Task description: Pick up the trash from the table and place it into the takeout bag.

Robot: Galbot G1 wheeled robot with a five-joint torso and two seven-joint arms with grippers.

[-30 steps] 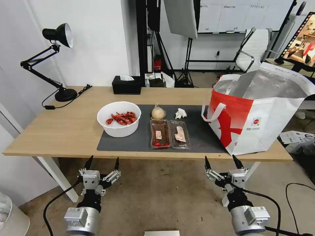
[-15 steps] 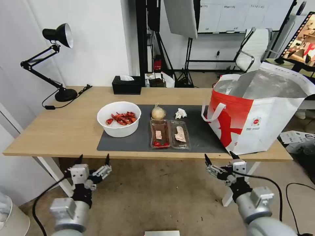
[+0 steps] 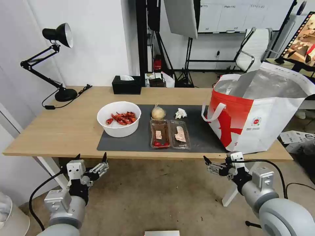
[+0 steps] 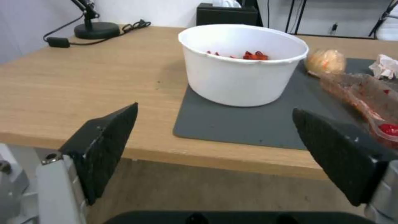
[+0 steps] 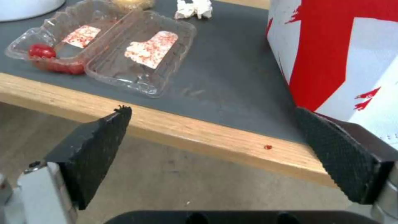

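Both arms have been swung outward and tilted toward the table (image 3: 65, 131) since 1 s ago. Left end effector (image 3: 91, 158) and right end effector (image 3: 217, 160) are held spread wide and empty in front of the front edge. On the mat, 4 items are left: tray (image 3: 170, 133), bowl (image 3: 119, 118), knotted bag (image 3: 158, 113), tissue (image 3: 180, 113). Takeout bag (image 3: 259, 111) is stood at the right end; nothing seen bagged.

**Wood table, grey mat, bag at one end**

The table (image 3: 65, 127) carries a dark grey mat (image 3: 131, 141) just ahead of both grippers. A black tissue box (image 3: 126, 85) and desk lamp (image 3: 60, 93) sit farther off; the takeout bag (image 3: 259, 111) stands directly before the right gripper (image 3: 218, 160).
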